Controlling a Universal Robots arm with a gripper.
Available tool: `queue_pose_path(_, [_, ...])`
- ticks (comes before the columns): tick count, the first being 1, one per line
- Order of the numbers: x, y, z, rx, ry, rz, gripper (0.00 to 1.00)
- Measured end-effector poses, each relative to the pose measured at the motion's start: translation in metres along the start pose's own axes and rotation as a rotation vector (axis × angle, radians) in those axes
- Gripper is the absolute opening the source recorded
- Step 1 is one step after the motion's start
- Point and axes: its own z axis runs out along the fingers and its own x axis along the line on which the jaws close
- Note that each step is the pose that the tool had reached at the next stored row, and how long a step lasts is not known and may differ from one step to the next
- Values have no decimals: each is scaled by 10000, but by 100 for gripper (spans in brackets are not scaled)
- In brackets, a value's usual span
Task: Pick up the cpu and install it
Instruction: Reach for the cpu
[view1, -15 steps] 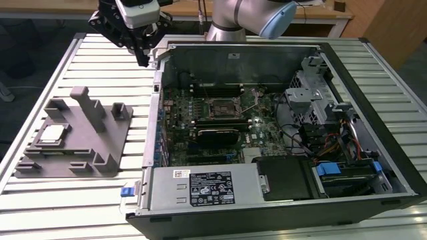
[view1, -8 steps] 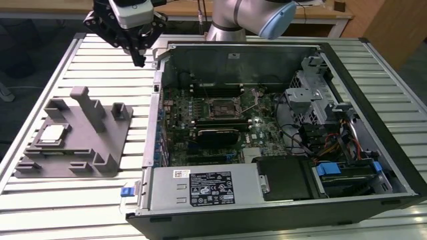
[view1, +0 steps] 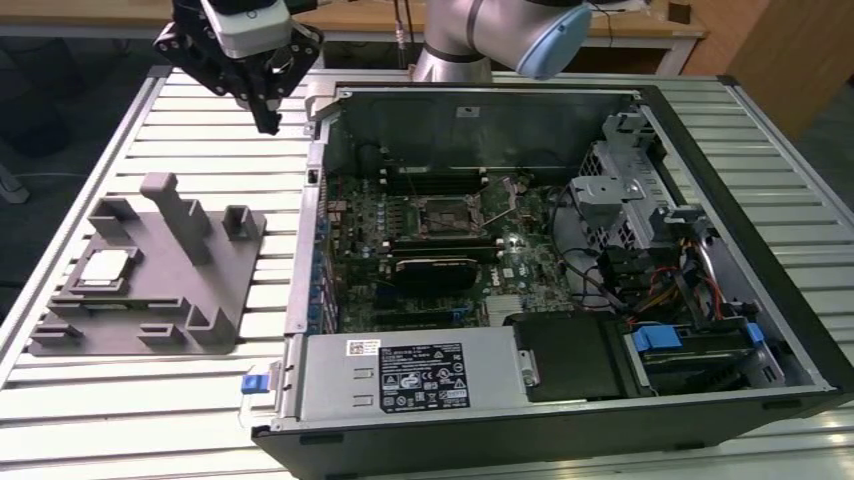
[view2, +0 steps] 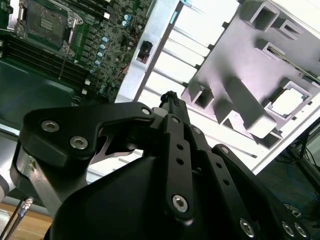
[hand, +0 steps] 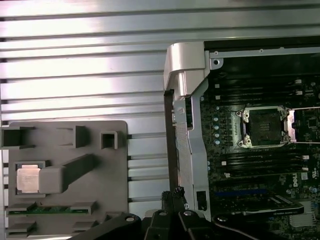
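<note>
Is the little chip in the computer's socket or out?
Out: the cpu lies in the grey tray; the motherboard socket is empty.

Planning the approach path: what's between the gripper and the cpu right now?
In the exterior view, bare table slats, then the tall upright of the grey fixture tray, lie between the gripper and the cpu.

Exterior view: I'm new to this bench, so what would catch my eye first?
The open computer case sits at the exterior view's right, its motherboard socket open. At that view's left, the cpu lies in a grey fixture tray. The gripper hangs shut above the table between them.
</note>
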Motion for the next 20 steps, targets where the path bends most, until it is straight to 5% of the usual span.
queue_pose_path(20, [249,0,35,0,0,0,11])
